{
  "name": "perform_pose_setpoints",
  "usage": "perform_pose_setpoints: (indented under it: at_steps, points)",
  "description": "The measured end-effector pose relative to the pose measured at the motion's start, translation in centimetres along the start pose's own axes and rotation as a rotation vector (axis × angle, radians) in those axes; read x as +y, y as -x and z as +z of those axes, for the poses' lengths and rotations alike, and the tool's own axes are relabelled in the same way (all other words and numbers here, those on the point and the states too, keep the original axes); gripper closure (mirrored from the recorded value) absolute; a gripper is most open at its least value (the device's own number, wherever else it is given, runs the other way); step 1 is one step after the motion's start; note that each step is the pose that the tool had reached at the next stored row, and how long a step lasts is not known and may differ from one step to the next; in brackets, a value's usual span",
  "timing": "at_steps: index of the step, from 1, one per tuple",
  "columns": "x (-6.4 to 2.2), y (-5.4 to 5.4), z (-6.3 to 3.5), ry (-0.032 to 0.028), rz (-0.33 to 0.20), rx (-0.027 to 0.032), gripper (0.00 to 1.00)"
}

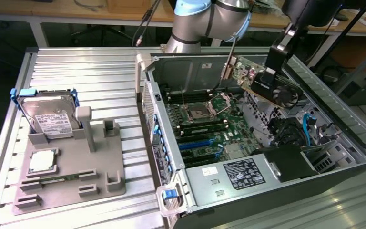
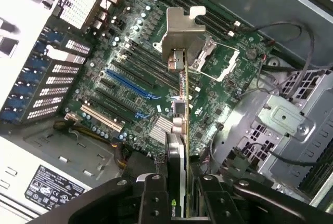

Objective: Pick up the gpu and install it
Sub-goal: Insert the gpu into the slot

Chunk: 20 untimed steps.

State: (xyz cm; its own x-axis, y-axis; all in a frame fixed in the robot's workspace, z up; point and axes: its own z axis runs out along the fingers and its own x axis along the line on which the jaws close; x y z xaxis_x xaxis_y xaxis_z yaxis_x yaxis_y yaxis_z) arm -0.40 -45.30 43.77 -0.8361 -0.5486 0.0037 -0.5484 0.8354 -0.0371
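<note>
Claw: we see the claw clamped on the gpu, with the card pinched between its two black fingers.
Gpu place: we find it held in the air over the far right part of the open computer case. It is clear of the motherboard and not seated in any slot.
Gpu attitude: we read it as tilted, with its fan face turned toward the exterior camera. Its silver bracket is at the exterior view's left end, close to the case's far wall.
Wrist view: we look along the card's thin edge, and the bracket is the end farthest from the claw, with the motherboard beneath it.
Motherboard: we see it lying flat on the case floor, with the processor socket in its far part. The blue expansion slots are nearer, below and to the left of the card.
Power supply: we note the labelled box at the near end of the case.
Arm: we see the robot arm coming in from the far side, above the case.
Fixture: we see a grey holder on the ribbed metal counter, beside the case on the exterior view's left.
Hard drive: we see the hard drive standing upright at the holder's far end, with blue handles.
Other parts: we see a square silver processor chip lying flat on the holder. A green memory stick lies just nearer than it.
</note>
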Motion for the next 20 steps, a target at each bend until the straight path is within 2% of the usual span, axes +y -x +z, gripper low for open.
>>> perform_pose_setpoints:
  at_steps: [1,18,20]
  points:
    - [0.0,0.0,0.0,-0.0003,-0.062,-0.0023,0.73]
    - [0.0,0.0,0.0,-0.0014,-0.364,-0.0135,0.73]
    - [0.0,0.0,0.0,-0.0016,-0.413,-0.0153,0.73]
